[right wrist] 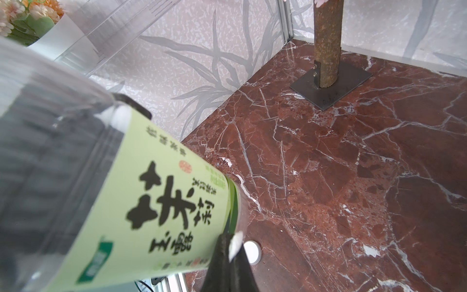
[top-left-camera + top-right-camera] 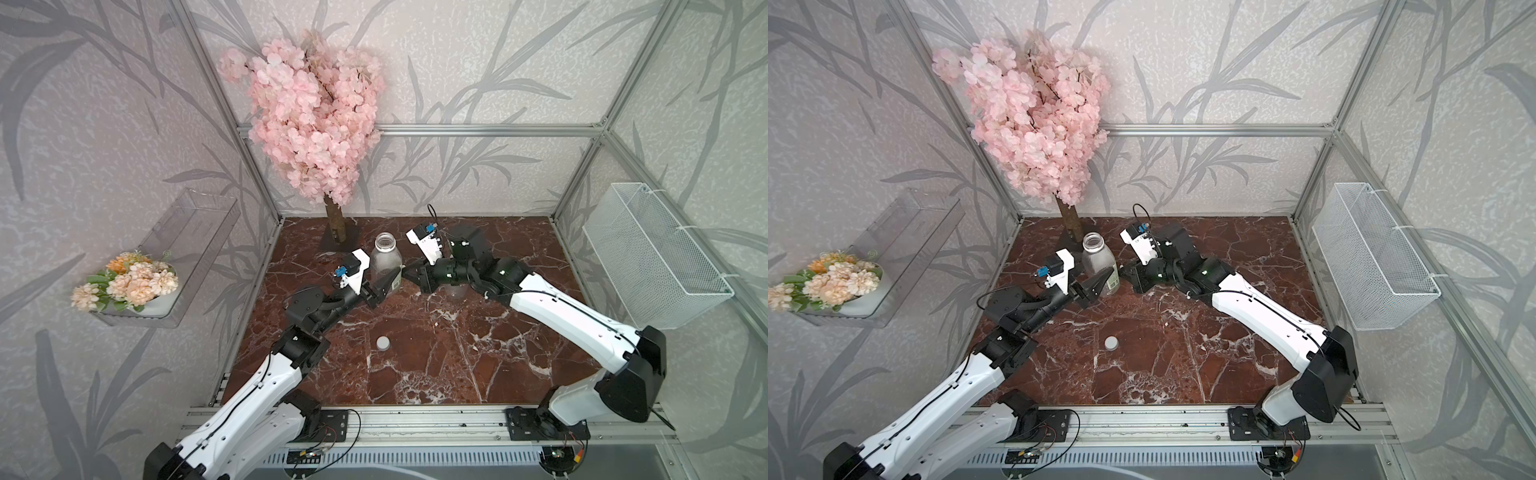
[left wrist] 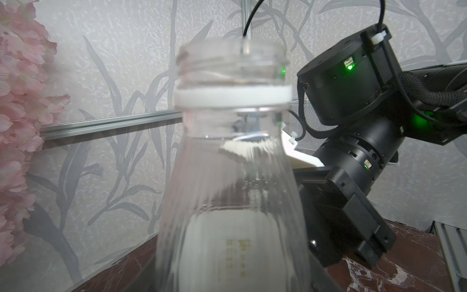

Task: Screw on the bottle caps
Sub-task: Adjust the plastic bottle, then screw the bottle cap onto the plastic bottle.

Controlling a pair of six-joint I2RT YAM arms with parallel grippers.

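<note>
My top views look down from high at the front, sharing the whole tabletop [image 2: 436, 374]. My wrist cameras both sit close on the clear bottle [image 3: 232, 202], from opposite sides.

Two arms in glossy white and matte black.
Left arm [image 2: 257, 399] at 7 o'clock, right arm [image 2: 577, 320] at 4 o'clock: white link shells dotted with small holes, black joint housings, thin black cables along the shells. White wrist camera blocks [image 2: 356, 268] with blue plugs. Black base plates [image 2: 334, 428] at 6 o'clock. Right gripper [image 1: 231, 249]: black tapered fingers, white pad. On the right arm, green lights [image 3: 350, 66], white zip tie [image 3: 379, 38], braided black sleeve [image 3: 417, 91].
</note>
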